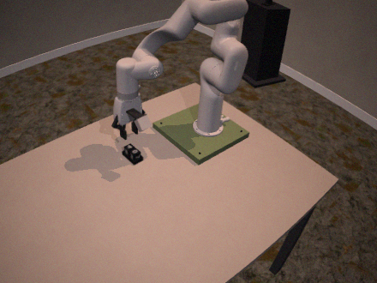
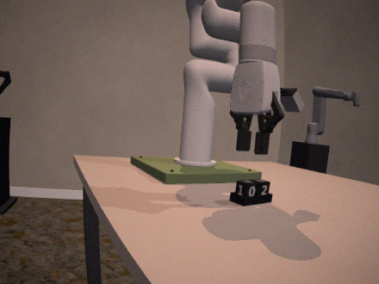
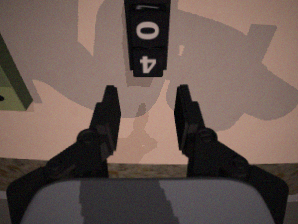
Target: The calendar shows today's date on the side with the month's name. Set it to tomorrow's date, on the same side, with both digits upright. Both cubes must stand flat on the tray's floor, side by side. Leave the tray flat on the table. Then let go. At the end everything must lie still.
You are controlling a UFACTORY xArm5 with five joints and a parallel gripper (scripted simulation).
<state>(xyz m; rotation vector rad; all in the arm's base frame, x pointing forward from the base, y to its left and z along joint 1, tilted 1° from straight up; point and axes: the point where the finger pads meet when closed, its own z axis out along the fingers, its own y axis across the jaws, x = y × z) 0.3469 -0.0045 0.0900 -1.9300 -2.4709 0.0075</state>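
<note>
The calendar's small black tray [image 1: 137,161] [image 2: 258,200] stands flat on the table. Two black cubes with white digits sit in it side by side. In the exterior view, the left cube [image 2: 251,192] shows 0, with a 1 on its adjoining face, and the right cube [image 2: 264,190] shows 2. From above, the wrist view shows a cube with 0 [image 3: 148,31] on top and a cube with 4 [image 3: 148,64] on top. I cannot read the month's name. My gripper [image 1: 129,135] [image 2: 252,152] [image 3: 147,99] is partly open and empty, above and to one side of the calendar, not touching it.
The green base plate [image 1: 197,156] [image 2: 211,176] [image 3: 15,90] under the arm lies beside the calendar. The table's back edge [image 3: 150,163] crosses the lower wrist view. The arm's shadow [image 1: 92,159] [image 2: 245,225] falls on the table near the calendar.
</note>
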